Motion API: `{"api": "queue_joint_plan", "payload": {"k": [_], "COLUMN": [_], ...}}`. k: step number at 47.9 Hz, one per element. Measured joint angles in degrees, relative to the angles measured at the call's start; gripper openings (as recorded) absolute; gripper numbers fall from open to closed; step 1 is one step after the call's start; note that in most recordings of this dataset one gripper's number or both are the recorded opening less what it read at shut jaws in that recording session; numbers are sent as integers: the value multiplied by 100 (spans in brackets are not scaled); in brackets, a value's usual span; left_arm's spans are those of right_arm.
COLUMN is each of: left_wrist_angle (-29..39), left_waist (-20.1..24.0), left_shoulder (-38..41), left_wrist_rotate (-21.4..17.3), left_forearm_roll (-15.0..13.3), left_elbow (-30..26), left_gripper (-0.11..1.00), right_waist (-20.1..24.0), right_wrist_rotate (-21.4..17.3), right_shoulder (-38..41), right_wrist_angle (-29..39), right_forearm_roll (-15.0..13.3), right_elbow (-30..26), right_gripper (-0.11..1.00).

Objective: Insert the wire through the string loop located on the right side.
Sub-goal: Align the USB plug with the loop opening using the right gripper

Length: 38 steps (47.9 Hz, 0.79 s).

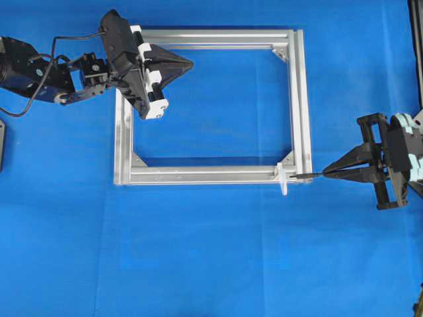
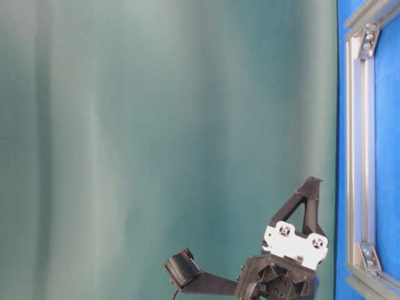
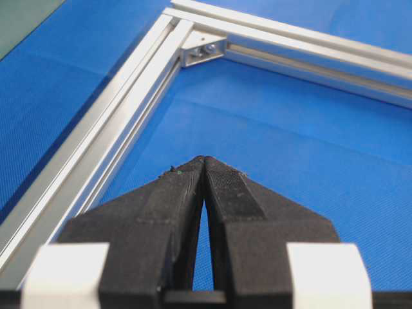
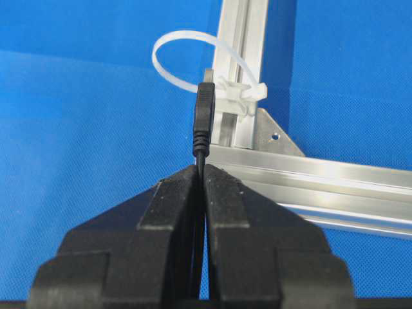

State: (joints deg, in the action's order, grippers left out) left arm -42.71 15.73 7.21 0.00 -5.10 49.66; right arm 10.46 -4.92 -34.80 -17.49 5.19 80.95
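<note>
The wire's black plug [image 4: 205, 116] with its silvery tip sticks out straight ahead of my right gripper [image 4: 203, 168], which is shut on the thin wire just behind the plug. The white string loop [image 4: 187, 51] arches off the silver frame [image 4: 309, 174] just beyond the tip. From overhead, the plug [image 1: 302, 176] lies over the frame's near right corner, just right of the string loop [image 1: 283, 179], with my right gripper [image 1: 325, 174] behind it. My left gripper [image 3: 205, 159] is shut on nothing and hovers over the frame's far left part [image 1: 190, 64].
The rectangular aluminium frame [image 1: 301, 99] lies flat on blue cloth, with triangular corner brackets [image 3: 203, 50] inside its corners. In the table-level view my left gripper [image 2: 310, 187] hangs above the frame [image 2: 356, 156]. Open blue cloth lies all round the frame.
</note>
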Motion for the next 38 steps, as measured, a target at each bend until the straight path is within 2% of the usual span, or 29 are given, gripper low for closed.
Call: {"api": "queue_joint_plan", "payload": {"k": [17,30,38], "left_wrist_angle": [-9,0,-9], "left_waist": [-9,-9,-9], "left_shoulder": [9,0,0], "left_wrist_rotate": [9,-9,-9], "left_forearm_roll": [0,0,0], "left_elbow": [0,0,0], "left_gripper": [0,0,0], "right_waist": [0,0,0], "right_wrist_rotate": [-9,-9,-9], "right_shoulder": [466,1450,2074], "right_wrist_angle": [-352,-1204,-1371], "right_forearm_roll": [-9,-9,0], "right_elbow": [-70,-422,-809], "right_gripper": [-4,-4,-4]}}
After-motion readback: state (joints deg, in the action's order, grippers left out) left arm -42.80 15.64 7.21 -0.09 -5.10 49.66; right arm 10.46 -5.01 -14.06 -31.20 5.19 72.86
